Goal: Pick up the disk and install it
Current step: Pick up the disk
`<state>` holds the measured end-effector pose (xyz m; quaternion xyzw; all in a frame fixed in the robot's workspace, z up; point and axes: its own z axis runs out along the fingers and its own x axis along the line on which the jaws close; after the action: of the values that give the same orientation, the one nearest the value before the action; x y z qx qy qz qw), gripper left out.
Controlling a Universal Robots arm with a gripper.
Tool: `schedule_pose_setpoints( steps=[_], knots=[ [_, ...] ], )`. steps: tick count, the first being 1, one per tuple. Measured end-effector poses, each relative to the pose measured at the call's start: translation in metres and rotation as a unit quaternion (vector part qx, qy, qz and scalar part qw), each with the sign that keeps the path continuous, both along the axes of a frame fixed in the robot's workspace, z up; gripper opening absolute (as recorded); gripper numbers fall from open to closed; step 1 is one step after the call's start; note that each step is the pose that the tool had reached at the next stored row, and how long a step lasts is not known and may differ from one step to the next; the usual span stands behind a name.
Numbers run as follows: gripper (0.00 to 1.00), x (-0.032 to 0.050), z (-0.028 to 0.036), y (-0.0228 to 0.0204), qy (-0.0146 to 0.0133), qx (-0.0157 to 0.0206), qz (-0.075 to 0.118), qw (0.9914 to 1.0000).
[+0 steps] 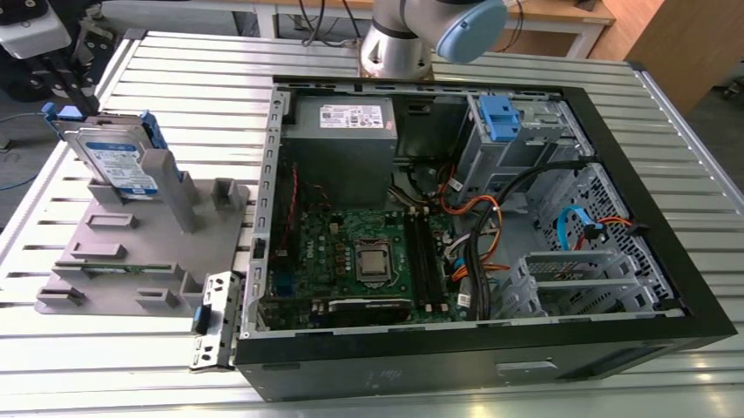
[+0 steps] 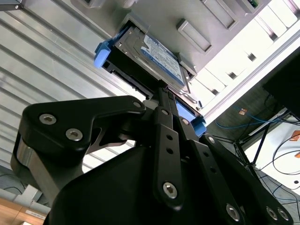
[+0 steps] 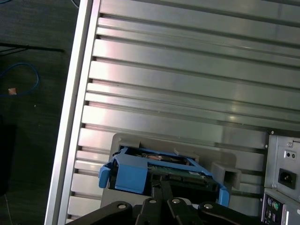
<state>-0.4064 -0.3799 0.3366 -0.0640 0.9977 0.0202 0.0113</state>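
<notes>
Disk (image 1: 117, 161) stands on edge in a slot of the grey holder (image 1: 128, 252), near the far corner of the slatted bench (image 1: 174, 70) on the exterior view's left. Not installed.

Gripper (image 1: 64, 87) is at the disk's upper end, by the blue bracket. Cannot tell whether it is clamped on the disk or only touching it.

Open computer case (image 1: 465, 348) takes up the bench's other side, just beside the holder. Inside it are the motherboard (image 1: 361, 252), the grey power supply (image 1: 343, 117), a blue clip (image 1: 497, 117) and loose cables (image 1: 511, 209). A small metal bracket (image 1: 215, 318) lies against the case's near corner. The arm's base (image 1: 402, 43) stands behind the case.

The second wrist view shows the disk's label face (image 2: 154, 54), with the gripper (image 2: 163, 91) meeting its edge and hiding the bracket's middle. The first wrist view shows the disk's thin edge (image 3: 140, 164) in the holder (image 3: 225, 171). The gripper (image 3: 160, 180) is cut off by the picture's edge.
</notes>
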Motion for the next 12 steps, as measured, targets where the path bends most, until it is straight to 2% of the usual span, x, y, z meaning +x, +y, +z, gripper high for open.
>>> schedule_pose_setpoints(
  steps=[6,12],
  knots=[
    [0.11,-0.0004,0.0000,0.0000,0.0000,-0.0001,0.000,1.00000],
    [0.11,-0.0008,0.0000,0.0000,0.0000,-0.0001,0.017,0.99986]
  ],
)
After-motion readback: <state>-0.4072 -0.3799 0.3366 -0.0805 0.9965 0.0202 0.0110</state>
